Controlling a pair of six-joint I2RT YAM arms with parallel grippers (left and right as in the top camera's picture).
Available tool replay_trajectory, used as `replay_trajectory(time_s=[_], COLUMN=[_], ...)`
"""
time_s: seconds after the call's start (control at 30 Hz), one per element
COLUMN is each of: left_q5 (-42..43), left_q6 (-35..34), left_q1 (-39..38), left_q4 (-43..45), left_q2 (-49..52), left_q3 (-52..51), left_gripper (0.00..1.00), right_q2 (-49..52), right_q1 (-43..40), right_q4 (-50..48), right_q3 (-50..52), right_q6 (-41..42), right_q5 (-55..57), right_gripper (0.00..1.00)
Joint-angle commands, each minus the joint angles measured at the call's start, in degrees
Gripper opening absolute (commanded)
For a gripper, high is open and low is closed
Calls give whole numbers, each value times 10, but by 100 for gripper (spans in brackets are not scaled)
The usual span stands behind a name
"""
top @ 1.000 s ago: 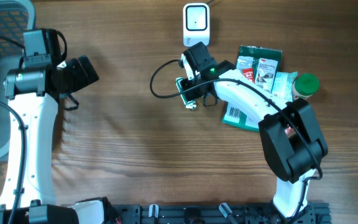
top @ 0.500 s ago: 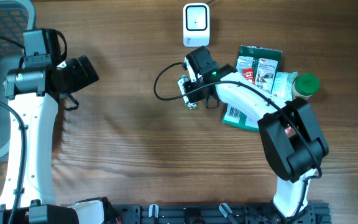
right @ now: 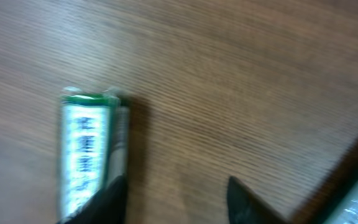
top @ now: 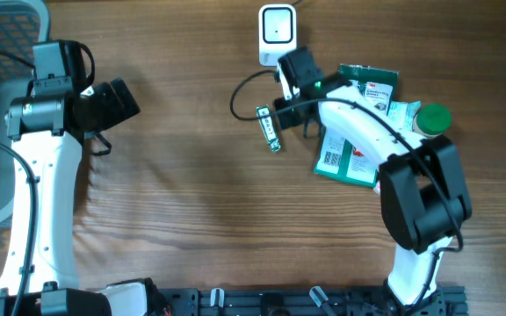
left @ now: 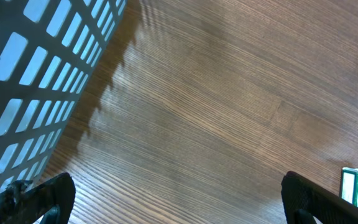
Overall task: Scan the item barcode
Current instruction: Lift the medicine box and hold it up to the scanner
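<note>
Overhead view: we see one slim green-and-white pack (top: 269,128) lying flat on the wooden table (top: 191,202), just centre-left of the right gripper (top: 293,117) and below the one white scanner (top: 277,32) at the top centre. In the right wrist view, the pack (right: 87,155) sits at the lower left. The right gripper (right: 176,202) has its two dark fingers (right: 247,199) apart with only bare wood between them, and the left-hand finger overlaps the pack's near end; we cannot tell whether they touch. The left gripper (top: 117,101), at the upper left beside the one basket (top: 7,26), is well apart from the pack, its jaws spread wide and holding nothing. At the right we count one green-lidded jar (top: 433,118) and one pile of packets (top: 358,114), at least three overlapping; we cannot tell their exact number.
</note>
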State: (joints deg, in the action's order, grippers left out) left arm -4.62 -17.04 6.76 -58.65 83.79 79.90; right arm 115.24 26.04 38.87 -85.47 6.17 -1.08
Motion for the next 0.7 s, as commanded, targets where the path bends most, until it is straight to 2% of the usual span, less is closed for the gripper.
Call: replay_trajectory(time_s=[0.0,0.27,0.47,0.67], left_q5=[2,2,2,2], left_q6=[-1,-1,-1,-1], left_q1=[2,2,2,2], left_q4=[2,2,2,2], left_q2=[3,3,3,3], left_q3=[7,7,7,7], left_gripper=[100,100,100,100], right_q2=[-51,-8,53,86], right_q1=[18,75,81,81], right_q4=[43,62,54,72], right_q3=[-62,-31,-30,-30], right_q6=[-38,-45,-45,-30], right_q5=[-48,-6,55,54], right_gripper=[63,72,74,71])
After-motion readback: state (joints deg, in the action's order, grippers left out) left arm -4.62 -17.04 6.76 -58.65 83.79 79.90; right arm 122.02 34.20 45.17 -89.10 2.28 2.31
